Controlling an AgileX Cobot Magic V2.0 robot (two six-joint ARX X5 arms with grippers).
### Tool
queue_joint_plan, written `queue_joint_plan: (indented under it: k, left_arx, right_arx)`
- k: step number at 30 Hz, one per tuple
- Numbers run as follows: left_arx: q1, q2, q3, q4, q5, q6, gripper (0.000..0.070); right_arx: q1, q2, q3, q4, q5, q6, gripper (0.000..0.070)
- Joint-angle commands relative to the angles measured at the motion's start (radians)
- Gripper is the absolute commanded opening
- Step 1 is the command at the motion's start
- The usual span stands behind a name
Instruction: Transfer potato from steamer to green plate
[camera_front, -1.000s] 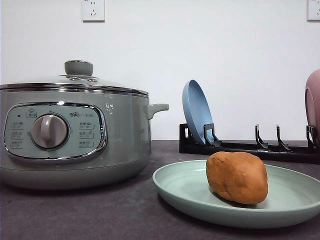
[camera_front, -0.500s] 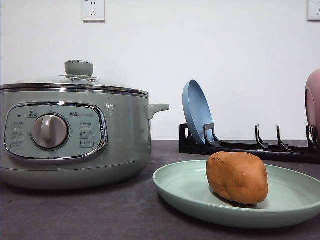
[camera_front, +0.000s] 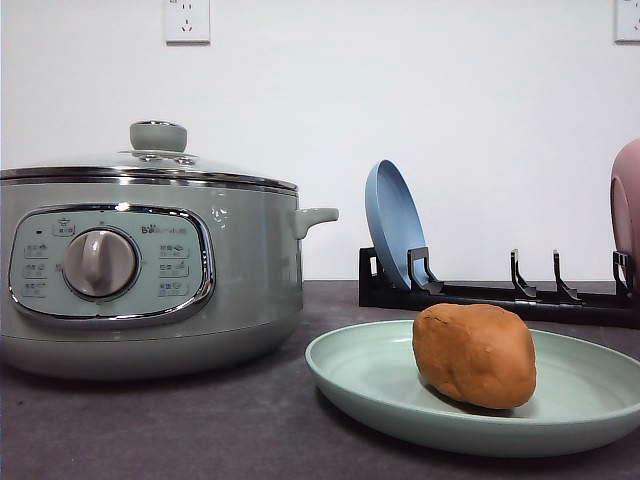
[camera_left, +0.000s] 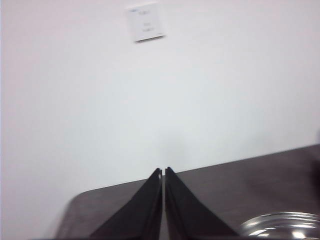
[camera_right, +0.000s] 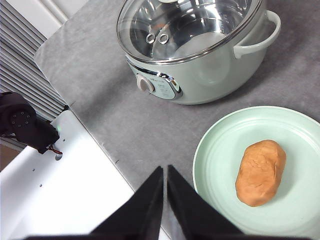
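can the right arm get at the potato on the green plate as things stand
Probably yes. In the right wrist view the potato lies uncovered on the green plate, nothing over or beside it. The right tool hangs above the table, shut, so it would have to open first.

A grey desk (camera_right: 125, 120) was seen from above. The pale green steamer (camera_right: 200, 65), covered by its glass lid (camera_right: 187, 25), stood on it with the dial facing the camera. Just beside it lay the green plate (camera_right: 220, 165), and the orange-brown potato (camera_right: 260, 171) was resting on the plate. The right end effector (camera_right: 165, 172), its black fingers pressed together and empty, was held above the desk near the plate's rim.
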Motion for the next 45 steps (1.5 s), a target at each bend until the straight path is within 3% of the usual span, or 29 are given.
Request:
queue_joint_plan:
  k: [1, 7, 13, 22, 27, 34, 45]
  left_arx:
    - [0.019, -0.049, -0.119, 0.08, -0.015, 0.014, 0.0]
    - [0.051, -0.22, -0.446, 0.238, -0.069, 0.01, 0.0]
    - [0.052, -0.361, -0.667, 0.244, -0.129, 0.004, 0.0]
    - [0.052, -0.504, -0.899, 0.244, -0.131, 0.002, 0.0]
    - [0.052, -0.544, -0.972, 0.243, -0.131, -0.001, 0.0]
    - [0.051, -0.595, -0.974, 0.124, -0.132, 0.0, 0.0]
    - [0.048, -0.593, -0.974, 0.122, -0.132, -0.001, 0.0]
  right_arx:
    - [0.006, 0.004, 0.016, 0.01, -0.002, -0.01, 0.0]
    - [0.006, 0.004, 0.016, 0.01, -0.002, -0.01, 0.0]
    - [0.006, 0.004, 0.016, 0.01, -0.002, -0.01, 0.0]
    - [0.006, 0.004, 0.016, 0.01, -0.002, -0.01, 0.0]
    - [0.006, 0.004, 0.016, 0.01, -0.002, -0.01, 0.0]
    - [0.006, 0.004, 0.016, 0.01, -0.002, -0.01, 0.0]
    - [0.006, 0.004, 0.016, 0.013, -0.002, -0.01, 0.0]
